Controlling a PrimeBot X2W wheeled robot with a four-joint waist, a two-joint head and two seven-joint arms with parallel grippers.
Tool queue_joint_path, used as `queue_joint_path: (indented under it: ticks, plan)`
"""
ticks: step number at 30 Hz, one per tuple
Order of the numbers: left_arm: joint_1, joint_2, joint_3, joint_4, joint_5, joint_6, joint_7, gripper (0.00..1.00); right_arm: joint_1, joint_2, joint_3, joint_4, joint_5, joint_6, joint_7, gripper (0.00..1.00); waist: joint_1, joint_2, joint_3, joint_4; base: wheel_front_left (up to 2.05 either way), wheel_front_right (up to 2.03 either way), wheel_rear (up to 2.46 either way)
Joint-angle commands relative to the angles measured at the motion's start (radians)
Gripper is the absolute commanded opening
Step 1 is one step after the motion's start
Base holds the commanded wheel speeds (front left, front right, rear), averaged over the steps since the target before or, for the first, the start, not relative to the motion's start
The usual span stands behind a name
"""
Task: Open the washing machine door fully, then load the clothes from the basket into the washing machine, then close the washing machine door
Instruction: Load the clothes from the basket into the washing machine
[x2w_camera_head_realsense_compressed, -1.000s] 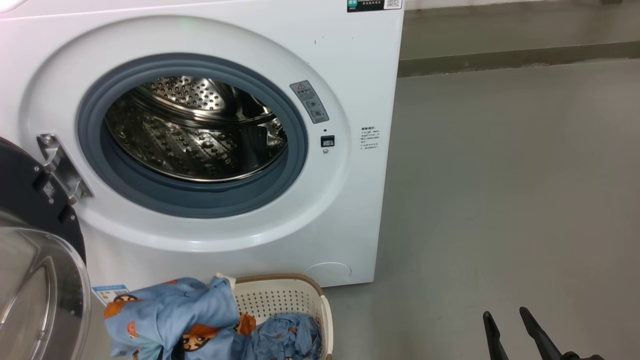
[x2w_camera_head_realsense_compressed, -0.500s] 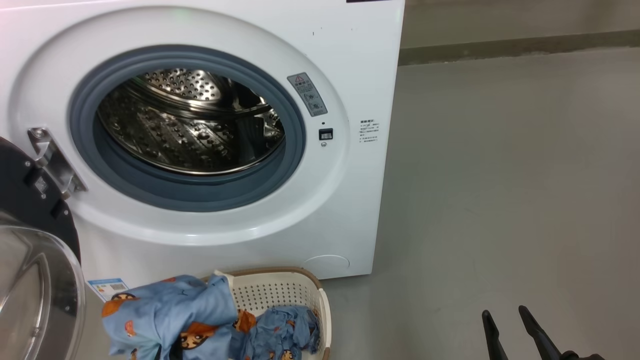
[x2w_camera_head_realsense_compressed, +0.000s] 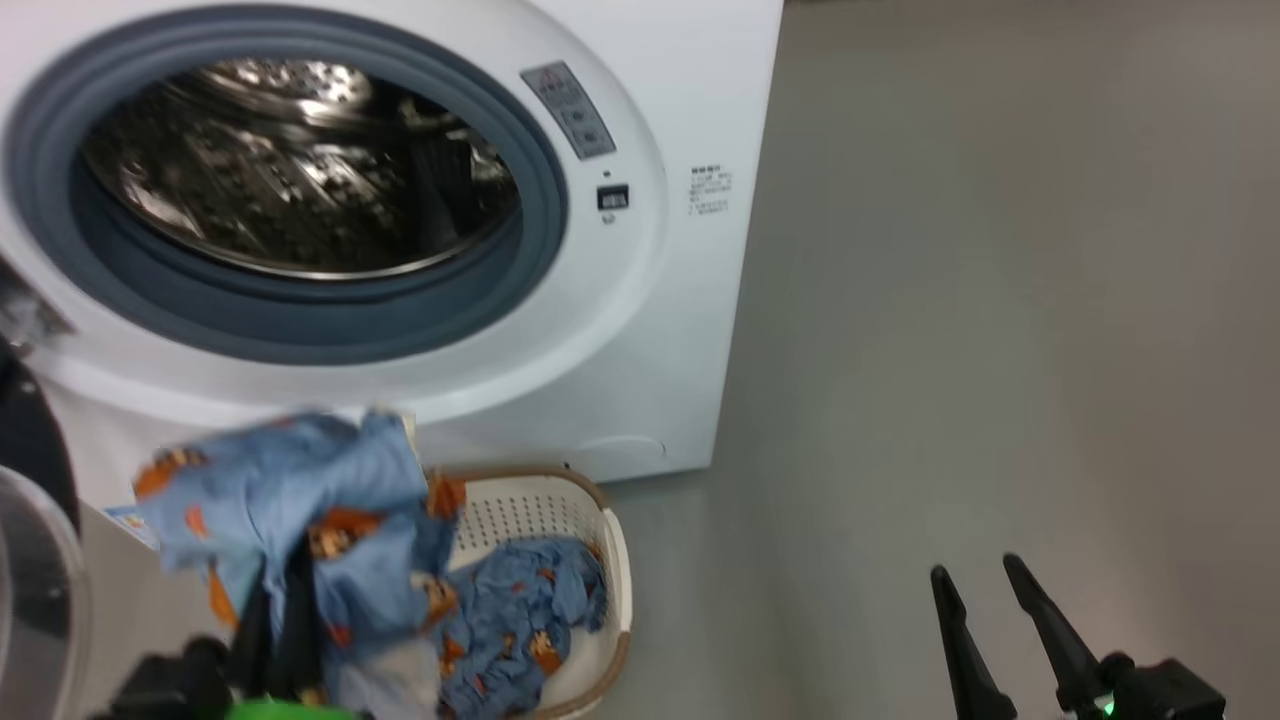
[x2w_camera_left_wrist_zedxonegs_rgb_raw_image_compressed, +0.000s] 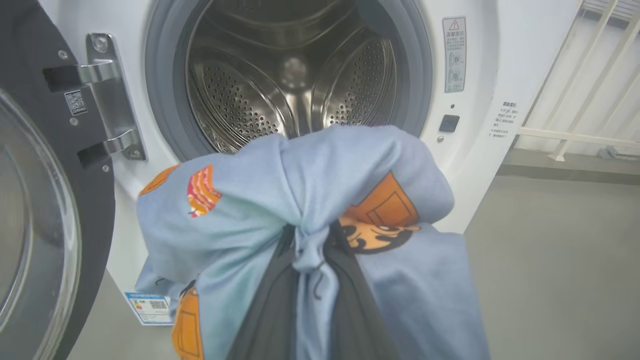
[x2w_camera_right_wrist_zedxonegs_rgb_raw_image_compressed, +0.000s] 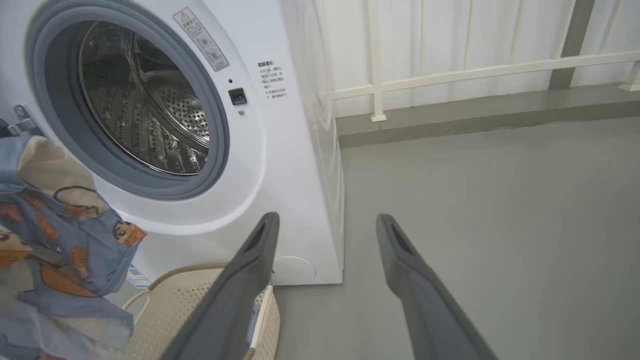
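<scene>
The white washing machine (x2w_camera_head_realsense_compressed: 660, 330) stands with its steel drum (x2w_camera_left_wrist_zedxonegs_rgb_raw_image_compressed: 295, 85) exposed. Its black door (x2w_camera_left_wrist_zedxonegs_rgb_raw_image_compressed: 45, 210), glass bowl facing me, hangs swung out at the left. My left gripper (x2w_camera_left_wrist_zedxonegs_rgb_raw_image_compressed: 310, 235) is shut on a bunched light-blue bear-print garment (x2w_camera_head_realsense_compressed: 280, 490), held up in front of the drum's lower gasket and above the basket (x2w_camera_head_realsense_compressed: 612, 560). More of the clothes (x2w_camera_head_realsense_compressed: 530, 610) lie inside the basket, which sits on the floor against the machine's front. At the lower right my right gripper (x2w_camera_head_realsense_compressed: 980, 585) hovers open over bare floor with nothing between its fingers (x2w_camera_right_wrist_zedxonegs_rgb_raw_image_compressed: 260, 240).
The door's steel hinge (x2w_camera_left_wrist_zedxonegs_rgb_raw_image_compressed: 107, 95) juts out left of the opening. A blue label sticker (x2w_camera_left_wrist_zedxonegs_rgb_raw_image_compressed: 150, 307) sits low on the machine's front. Grey floor (x2w_camera_head_realsense_compressed: 1000, 350) spreads to the right, ending at a white railing (x2w_camera_right_wrist_zedxonegs_rgb_raw_image_compressed: 450, 75) and a low kerb.
The head camera has tipped down and shifted, so the whole picture moved. The held garment has risen above the basket rim, and my left gripper's dark fingers have come into the head view.
</scene>
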Motion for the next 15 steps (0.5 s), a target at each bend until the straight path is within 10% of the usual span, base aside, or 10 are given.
queue_joint_path:
  ticks: [1,15]
  plan:
    - [-0.073,0.027,0.042,-0.03,0.005,-0.004,-0.011,0.0,-0.047,-0.012,0.033,-0.029,0.023,0.006,-0.005,1.0,0.0,-0.0001,0.109,-0.056,0.0,0.0,0.0]
    - [-0.577,0.269,0.144,0.099,0.006,-0.059,0.094,0.0,-0.21,-0.012,0.177,-0.045,0.163,0.006,-0.005,1.0,0.0,-0.0001,0.428,-0.232,0.0,0.0,0.0]
